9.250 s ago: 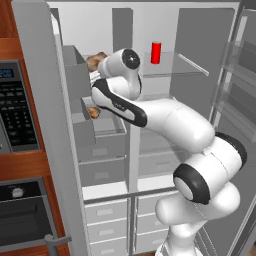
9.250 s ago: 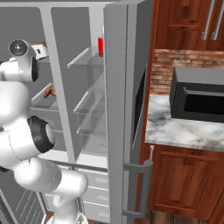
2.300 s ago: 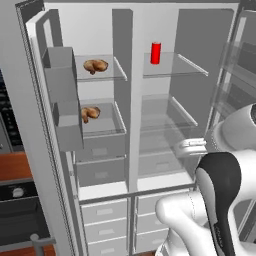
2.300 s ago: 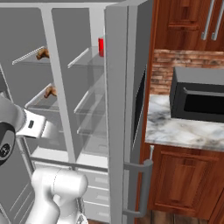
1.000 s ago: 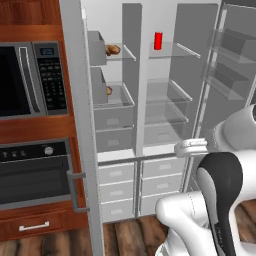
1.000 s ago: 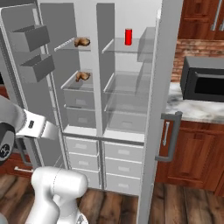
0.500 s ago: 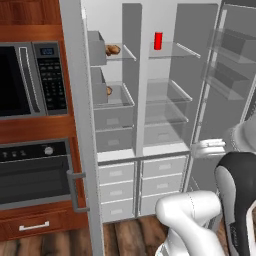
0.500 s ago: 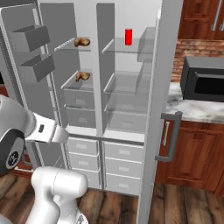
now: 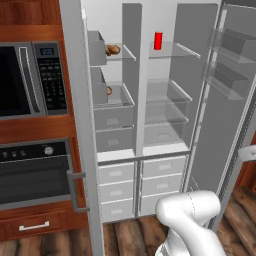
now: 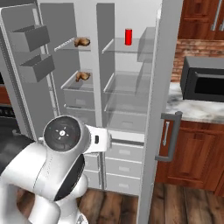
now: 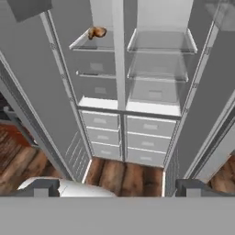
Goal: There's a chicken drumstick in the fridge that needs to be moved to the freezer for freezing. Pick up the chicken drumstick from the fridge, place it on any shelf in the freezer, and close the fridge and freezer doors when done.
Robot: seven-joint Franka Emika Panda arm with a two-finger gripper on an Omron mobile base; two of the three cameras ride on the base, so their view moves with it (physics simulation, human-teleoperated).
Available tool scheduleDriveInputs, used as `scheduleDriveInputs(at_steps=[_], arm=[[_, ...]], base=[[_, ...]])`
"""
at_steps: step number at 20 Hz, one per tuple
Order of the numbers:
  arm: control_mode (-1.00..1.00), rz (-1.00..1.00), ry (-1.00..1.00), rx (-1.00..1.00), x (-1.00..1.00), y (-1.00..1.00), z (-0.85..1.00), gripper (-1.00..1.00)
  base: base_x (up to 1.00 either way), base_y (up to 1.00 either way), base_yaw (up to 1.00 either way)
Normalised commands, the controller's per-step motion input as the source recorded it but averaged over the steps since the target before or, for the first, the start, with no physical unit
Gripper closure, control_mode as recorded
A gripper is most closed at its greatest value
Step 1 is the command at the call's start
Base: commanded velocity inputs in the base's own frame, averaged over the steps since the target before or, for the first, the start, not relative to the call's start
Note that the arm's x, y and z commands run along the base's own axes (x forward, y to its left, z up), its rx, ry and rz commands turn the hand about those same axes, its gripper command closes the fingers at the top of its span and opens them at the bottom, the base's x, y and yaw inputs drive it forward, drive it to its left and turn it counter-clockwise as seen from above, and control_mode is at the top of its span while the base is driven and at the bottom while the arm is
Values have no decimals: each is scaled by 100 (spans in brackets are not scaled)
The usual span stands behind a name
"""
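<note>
The tall grey unit stands with both doors open. The chicken drumstick (image 9: 112, 49) (image 10: 82, 42), golden-brown, lies on the top glass shelf (image 9: 125, 56) of the freezer, the left section. The fridge (image 9: 167, 100) is the right section. The freezer door (image 9: 75, 110) (image 10: 26, 65) swings left, and the fridge door (image 9: 225, 95) (image 10: 164, 78) swings right. In the hand view my gripper (image 11: 118, 187) is open and holds nothing. It is well back from the unit, facing its lower shelves and drawers.
A smaller orange-brown lump (image 9: 109, 90) (image 10: 82, 76) (image 11: 96, 32) lies one shelf lower in the freezer. A red can (image 9: 158, 41) (image 10: 128, 36) stands on the fridge's top shelf. Wall microwave (image 9: 30, 80) and oven (image 9: 35, 175) are left, counter microwave (image 10: 203, 78) right.
Since the oldest frames the arm has left the freezer shelves and the base has backed away. In the last second the views hold still and the arm swings rightward. Both doors remain open.
</note>
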Motion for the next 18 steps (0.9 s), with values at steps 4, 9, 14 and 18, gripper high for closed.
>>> scheduleDriveInputs(at_steps=[4, 9, 14, 18], arm=[[-100, 29, -27, 0, -1, -100, -25, -100], [-100, 24, -14, 2, 16, -100, -35, -100], [-100, 25, -9, 7, 33, -100, -16, -100], [-100, 23, -4, 8, 18, -92, -10, -100]], base=[[0, 0, 0], [0, 0, 0], [0, 0, 0], [0, 0, 0]])
